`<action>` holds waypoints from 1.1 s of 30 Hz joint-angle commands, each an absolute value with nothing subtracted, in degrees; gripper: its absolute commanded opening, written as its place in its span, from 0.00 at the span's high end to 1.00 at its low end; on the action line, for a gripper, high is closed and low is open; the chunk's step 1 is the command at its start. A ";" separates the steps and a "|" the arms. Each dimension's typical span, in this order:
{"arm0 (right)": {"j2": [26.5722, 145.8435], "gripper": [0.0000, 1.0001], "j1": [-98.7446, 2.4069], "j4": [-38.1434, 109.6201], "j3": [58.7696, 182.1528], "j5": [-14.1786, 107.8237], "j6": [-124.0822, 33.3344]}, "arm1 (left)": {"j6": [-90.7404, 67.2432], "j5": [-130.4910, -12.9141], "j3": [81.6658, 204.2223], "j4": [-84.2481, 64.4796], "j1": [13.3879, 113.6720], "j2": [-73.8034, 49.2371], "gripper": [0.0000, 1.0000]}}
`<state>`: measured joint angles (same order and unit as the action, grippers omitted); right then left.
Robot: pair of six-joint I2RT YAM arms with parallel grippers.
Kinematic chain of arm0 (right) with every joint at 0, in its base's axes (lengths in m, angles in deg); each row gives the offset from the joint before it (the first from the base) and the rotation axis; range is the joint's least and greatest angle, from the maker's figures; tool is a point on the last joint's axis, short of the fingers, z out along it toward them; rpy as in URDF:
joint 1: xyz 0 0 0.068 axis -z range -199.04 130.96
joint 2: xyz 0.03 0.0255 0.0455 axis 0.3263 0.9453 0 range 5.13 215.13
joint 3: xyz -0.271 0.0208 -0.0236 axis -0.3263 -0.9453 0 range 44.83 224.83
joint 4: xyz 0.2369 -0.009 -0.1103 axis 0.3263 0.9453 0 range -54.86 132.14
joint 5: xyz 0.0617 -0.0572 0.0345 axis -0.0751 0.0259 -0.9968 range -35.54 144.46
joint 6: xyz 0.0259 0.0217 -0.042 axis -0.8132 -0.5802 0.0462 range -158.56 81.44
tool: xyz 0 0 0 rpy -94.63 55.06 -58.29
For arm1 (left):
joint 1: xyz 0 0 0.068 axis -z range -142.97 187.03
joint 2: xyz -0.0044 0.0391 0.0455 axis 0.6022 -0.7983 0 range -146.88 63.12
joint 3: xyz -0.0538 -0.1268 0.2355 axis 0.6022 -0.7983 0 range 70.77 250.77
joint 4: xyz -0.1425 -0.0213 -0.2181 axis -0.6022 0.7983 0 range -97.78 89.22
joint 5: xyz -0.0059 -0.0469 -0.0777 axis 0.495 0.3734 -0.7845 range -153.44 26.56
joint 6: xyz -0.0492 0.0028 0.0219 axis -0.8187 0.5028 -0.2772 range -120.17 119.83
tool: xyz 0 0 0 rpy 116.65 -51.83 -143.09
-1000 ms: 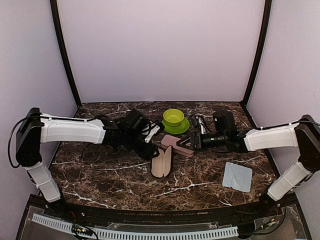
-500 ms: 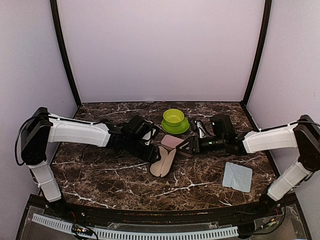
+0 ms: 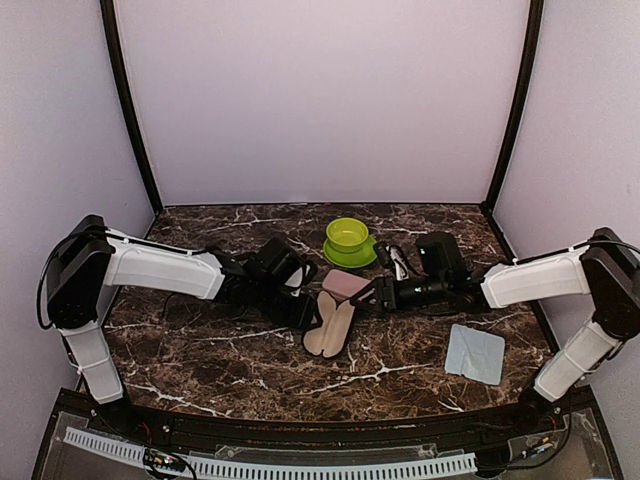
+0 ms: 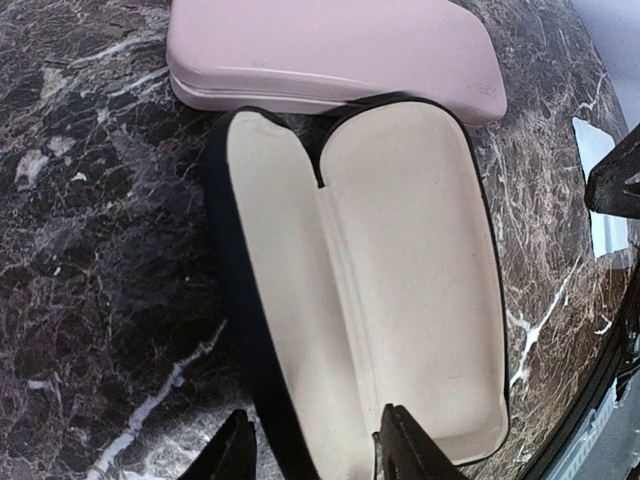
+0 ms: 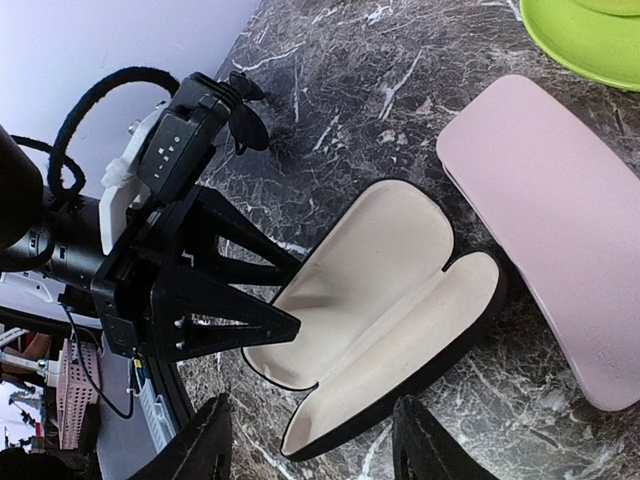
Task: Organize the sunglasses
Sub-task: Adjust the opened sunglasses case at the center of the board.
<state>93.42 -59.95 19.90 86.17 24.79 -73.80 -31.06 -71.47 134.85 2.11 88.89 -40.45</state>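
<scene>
A black case (image 3: 330, 328) lies open in the middle of the table, cream lining up (image 4: 400, 250). My left gripper (image 4: 317, 447) is open and straddles its near side wall, one finger outside and one over the lining. My right gripper (image 5: 315, 445) hangs open just over the case's (image 5: 380, 290) other end, holding nothing. What look like dark lenses (image 5: 243, 110) show behind the left wrist. In the top view both grippers, left (image 3: 312, 312) and right (image 3: 368, 296), flank the case.
A shut pink case (image 3: 346, 284) lies right behind the open one, touching it (image 4: 330, 50). A green bowl on a green plate (image 3: 347, 238) stands at the back. A pale blue cloth (image 3: 474, 353) lies at the front right. Purple walls enclose the table.
The black case has spread wider open and lies flatter. My left gripper has moved in onto its edge. My right gripper has come down a little.
</scene>
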 commanded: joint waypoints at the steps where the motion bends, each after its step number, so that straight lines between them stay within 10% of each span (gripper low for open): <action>1: 94.15 0.45 -60.67 17.04 85.83 25.29 -74.30 | -32.94 -73.17 133.80 1.28 88.62 -41.02 0.57; 15: 93.08 0.45 -60.78 18.15 86.01 25.98 -73.79 | -24.14 -65.98 140.40 10.34 87.70 -40.70 0.97; 33: 92.80 0.46 -60.74 19.78 86.50 26.72 -72.48 | 19.66 -50.94 142.60 18.94 86.95 -37.74 0.97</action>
<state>93.64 -60.30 20.25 86.17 26.06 -73.34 5.94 -50.32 144.99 19.73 87.01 -41.76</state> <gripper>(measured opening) 0.545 0.075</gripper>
